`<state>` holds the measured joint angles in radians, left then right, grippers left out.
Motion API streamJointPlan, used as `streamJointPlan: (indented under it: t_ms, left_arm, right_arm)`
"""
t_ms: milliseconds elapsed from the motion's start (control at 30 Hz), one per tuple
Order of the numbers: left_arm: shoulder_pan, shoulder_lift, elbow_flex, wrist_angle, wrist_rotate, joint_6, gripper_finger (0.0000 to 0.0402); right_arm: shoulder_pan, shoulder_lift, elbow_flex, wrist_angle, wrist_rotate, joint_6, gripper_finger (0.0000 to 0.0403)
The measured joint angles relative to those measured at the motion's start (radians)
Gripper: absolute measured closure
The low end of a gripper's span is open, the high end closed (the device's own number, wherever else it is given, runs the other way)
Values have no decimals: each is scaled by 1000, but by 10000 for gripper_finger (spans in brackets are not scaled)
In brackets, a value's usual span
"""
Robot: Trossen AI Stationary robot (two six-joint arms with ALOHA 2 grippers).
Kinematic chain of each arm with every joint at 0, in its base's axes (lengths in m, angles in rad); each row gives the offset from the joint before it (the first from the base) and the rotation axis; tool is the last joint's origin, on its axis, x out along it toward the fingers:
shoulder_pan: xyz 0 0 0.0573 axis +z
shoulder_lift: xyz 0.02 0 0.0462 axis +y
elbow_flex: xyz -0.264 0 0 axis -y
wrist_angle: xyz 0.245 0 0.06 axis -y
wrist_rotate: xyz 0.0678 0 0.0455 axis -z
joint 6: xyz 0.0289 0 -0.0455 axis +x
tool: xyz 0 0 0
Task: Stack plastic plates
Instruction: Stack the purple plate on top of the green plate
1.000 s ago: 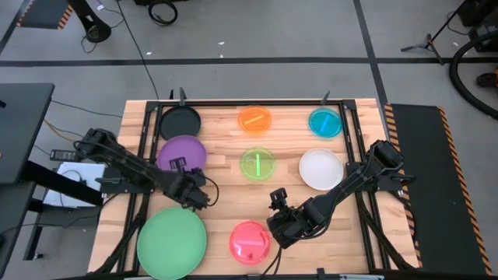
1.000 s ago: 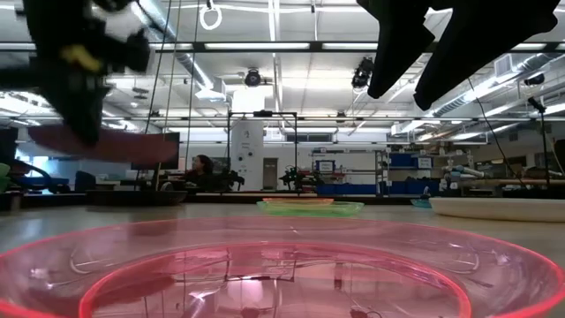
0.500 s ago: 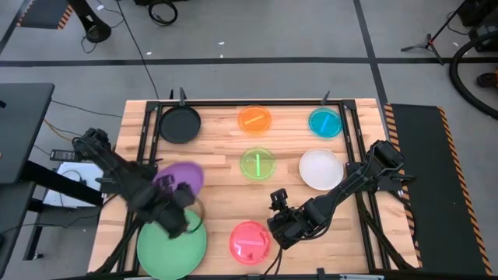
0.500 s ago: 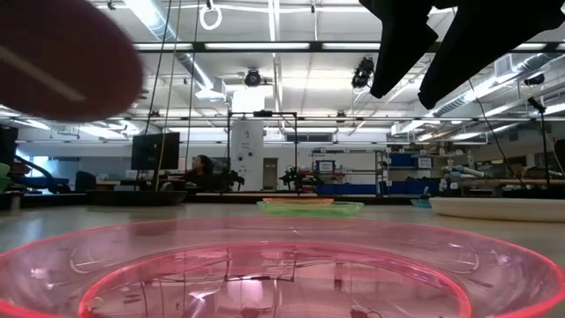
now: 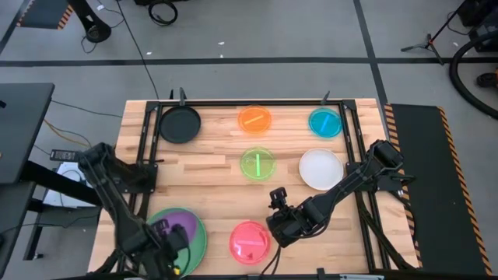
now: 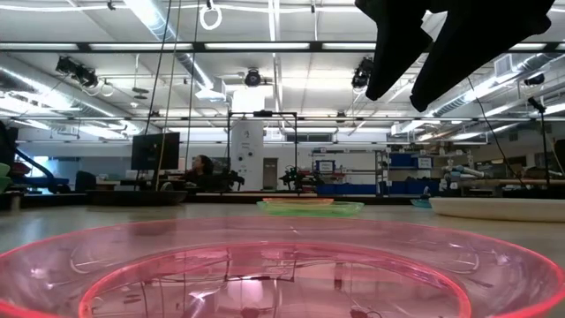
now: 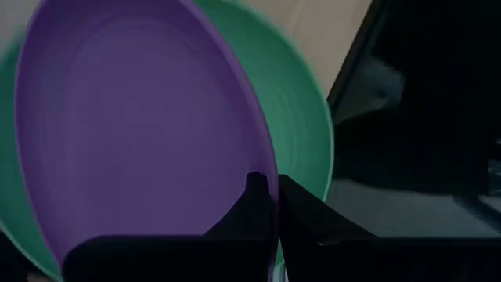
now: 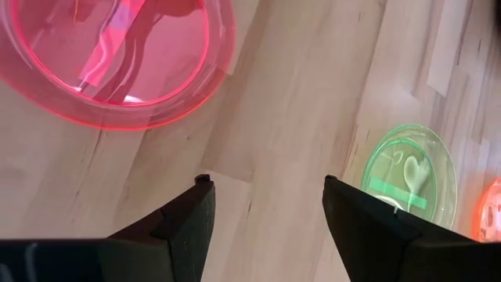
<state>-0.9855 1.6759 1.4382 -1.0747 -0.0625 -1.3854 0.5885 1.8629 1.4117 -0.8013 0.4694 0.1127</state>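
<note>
Plastic plates on the wooden worktop [image 5: 218, 152], largest to smallest.
Large green plate [image 5: 196, 243] at the near left corner, purple plate [image 5: 180, 229] over it, pinched at its rim by the shut left tool [image 5: 167, 250]; white plate [image 5: 320, 169] at right; pink plate [image 5: 250, 240] beside the empty, part-open right tool [image 5: 278, 230].

No readable text, labels, brands, numbers or signs show on anything in these views.
</note>
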Motion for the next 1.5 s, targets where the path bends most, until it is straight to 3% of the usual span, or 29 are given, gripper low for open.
streamJointPlan:
  t_ms: [100, 200, 433, 1233, 1500]
  left_arm:
    - [10, 55, 45, -16, 98, -10, 386]
    - [11, 89, 129, -48, 124, -11, 386]
    - [-8, 137, 329, -130, 0, -6, 386]
    - [-47, 269, 271, -193, 7, 10, 381]
    - [-43, 269, 271, -194, -42, 10, 344]
  right_arm:
    - [-3, 0, 0, 0, 0, 0, 160]
    - [-3, 0, 0, 0, -1, -1, 160]
    - [-3, 0, 0, 0, -1, 0, 160]
    - [-3, 0, 0, 4, -1, 1, 160]
    - [-3, 0, 0, 5, -1, 1, 160]
